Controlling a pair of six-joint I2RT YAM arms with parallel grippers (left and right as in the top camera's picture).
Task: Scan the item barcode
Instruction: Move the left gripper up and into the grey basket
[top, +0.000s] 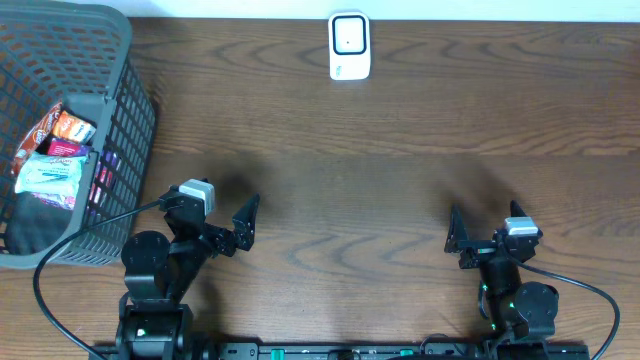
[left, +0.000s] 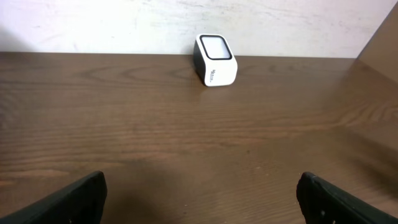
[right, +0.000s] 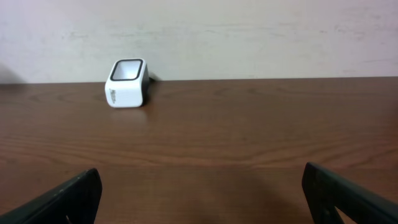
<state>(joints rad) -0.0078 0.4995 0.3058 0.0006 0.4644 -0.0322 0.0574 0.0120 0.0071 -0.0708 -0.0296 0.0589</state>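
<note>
scanner (top: 349, 45) 1 | basket (top: 135, 110) 1 | packets (top: 48, 175) at least 4 | claws (top: 243, 228) (top: 458, 240) 2

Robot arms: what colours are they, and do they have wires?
The left black jointed arm and right black jointed arm each carry a white-grey block near pointed black fingers. A thin black cable loops from each; tiny green lights glow on the right one.

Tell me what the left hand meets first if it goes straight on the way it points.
Open table first, then most likely the white scanner at the far edge, nearly centred ahead of the left hand; depth is hard to judge.
</note>
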